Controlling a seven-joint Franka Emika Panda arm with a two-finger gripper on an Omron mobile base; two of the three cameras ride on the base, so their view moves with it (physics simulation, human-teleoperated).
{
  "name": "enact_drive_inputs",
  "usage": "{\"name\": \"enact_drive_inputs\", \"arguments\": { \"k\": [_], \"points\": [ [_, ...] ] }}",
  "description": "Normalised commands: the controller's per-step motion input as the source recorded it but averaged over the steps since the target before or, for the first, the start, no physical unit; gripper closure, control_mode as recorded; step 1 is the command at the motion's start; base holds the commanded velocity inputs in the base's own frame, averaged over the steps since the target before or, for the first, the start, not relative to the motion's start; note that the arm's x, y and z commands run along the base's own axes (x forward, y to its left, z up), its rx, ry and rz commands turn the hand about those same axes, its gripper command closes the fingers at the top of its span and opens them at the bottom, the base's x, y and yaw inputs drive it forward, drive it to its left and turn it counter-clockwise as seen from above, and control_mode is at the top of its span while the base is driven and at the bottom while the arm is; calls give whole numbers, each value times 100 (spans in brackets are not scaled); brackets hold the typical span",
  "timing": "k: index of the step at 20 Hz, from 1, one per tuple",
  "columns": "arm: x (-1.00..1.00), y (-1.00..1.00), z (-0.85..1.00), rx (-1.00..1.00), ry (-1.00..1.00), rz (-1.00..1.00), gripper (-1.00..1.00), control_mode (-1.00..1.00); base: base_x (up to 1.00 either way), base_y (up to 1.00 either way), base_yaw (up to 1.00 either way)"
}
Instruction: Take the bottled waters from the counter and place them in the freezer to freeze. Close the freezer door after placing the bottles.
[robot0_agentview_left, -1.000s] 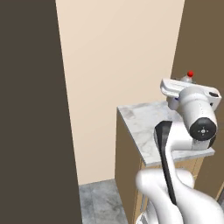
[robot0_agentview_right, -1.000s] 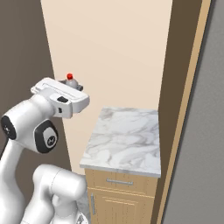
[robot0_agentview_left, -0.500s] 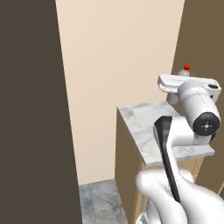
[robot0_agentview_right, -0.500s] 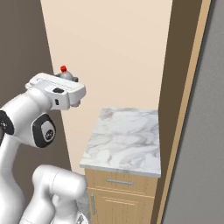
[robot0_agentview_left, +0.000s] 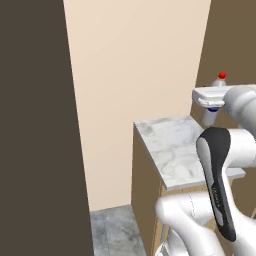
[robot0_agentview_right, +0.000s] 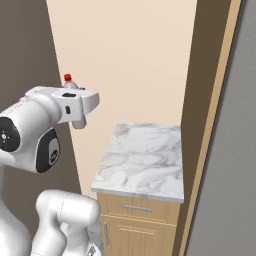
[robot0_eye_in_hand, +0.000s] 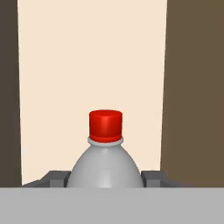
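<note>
Gripper (robot0_eye_in_hand: 105, 177) clamped on the red-capped bottle (robot0_eye_in_hand: 105, 157), fingers (robot0_eye_in_hand: 54, 178) at nine and three o'clock around its shoulder, cap up at twelve. It rides high above the marble counter (robot0_agentview_left: 172, 150), well clear. I judge it light, thin-walled, slick and squashy, so low on the ribbed body beats the taper. Wrist level, forearm stretched out, bottle upright.

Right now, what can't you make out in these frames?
- Red-capped bottle: the hand view's bottom edge cuts off its body and label; in the base views the arm covers most of it, leaving cap and a sliver.
- Gripper: just its tips flank the bottle; contact itself is cut off.
- Counter: the arm hides its near end in the left base view.
</note>
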Motion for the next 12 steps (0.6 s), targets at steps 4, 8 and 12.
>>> {"name": "enact_drive_inputs", "arguments": {
  "k": [4, 8, 12],
  "points": [
    [-54, 2, -1, 0, -9, 0, 100, -100, 0, 0, 0],
    [-40, 13, 0, 0, -1, -3, 100, -100, 0, 0, 0],
    [-8, 31, -5, 0, 2, -10, 100, -100, 0, 0, 0]
  ]
}}
